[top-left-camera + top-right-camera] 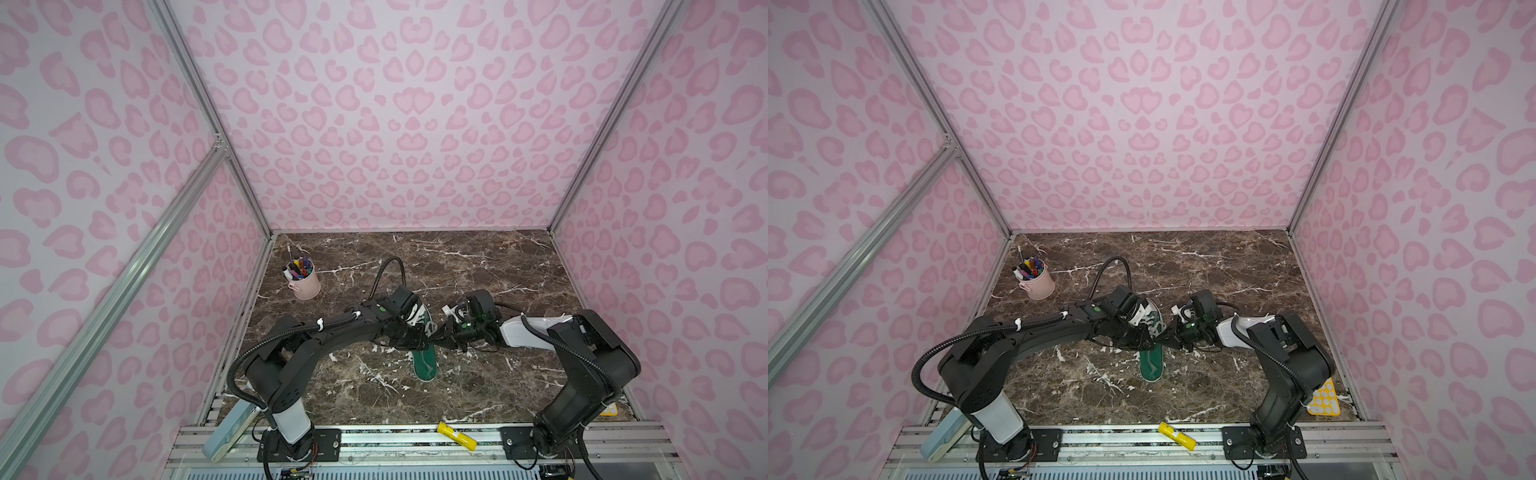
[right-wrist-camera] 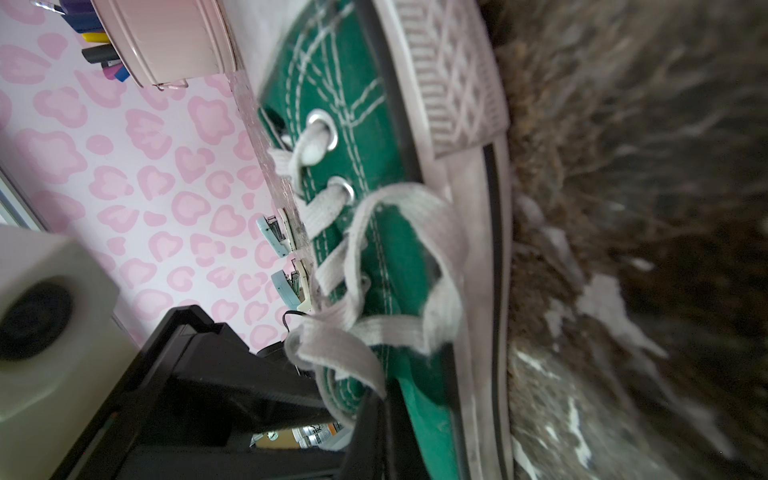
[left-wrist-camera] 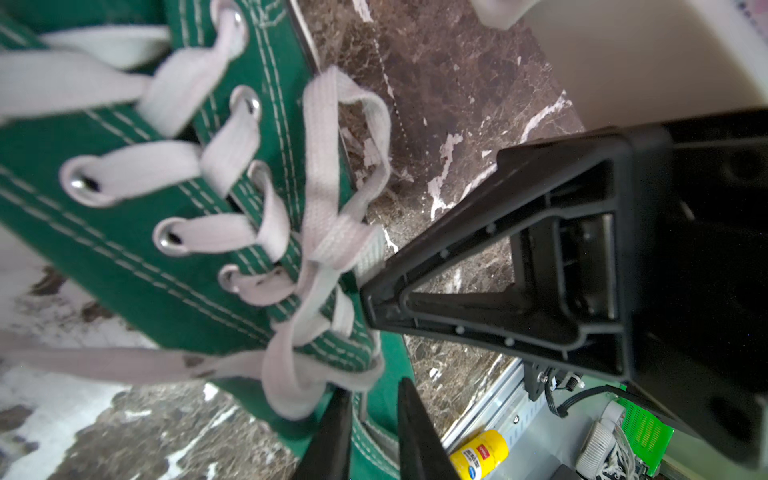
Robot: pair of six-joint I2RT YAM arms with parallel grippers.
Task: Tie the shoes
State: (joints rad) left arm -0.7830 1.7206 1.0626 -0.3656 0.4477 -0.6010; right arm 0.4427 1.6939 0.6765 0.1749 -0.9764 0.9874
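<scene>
Sneaker [image 1: 424, 362] is lying in the middle of the table [image 1: 478, 270], between both arms. Right jaws are clamping a lace [image 3: 368, 254]. Left jaws are sitting narrowly apart at the knot [image 3: 291, 357], and I cannot tell whether they are gripping anything.

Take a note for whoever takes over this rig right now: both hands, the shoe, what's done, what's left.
Right hand: shut on the laces beside their crossing.
Left hand: fingers narrowly apart at the laces; grip unclear.
Sneaker: flat on the table between the arms, toe toward the back wall.
Done: laces crossed, one loop standing.
Left: probably form the bow and pull it tight.
</scene>
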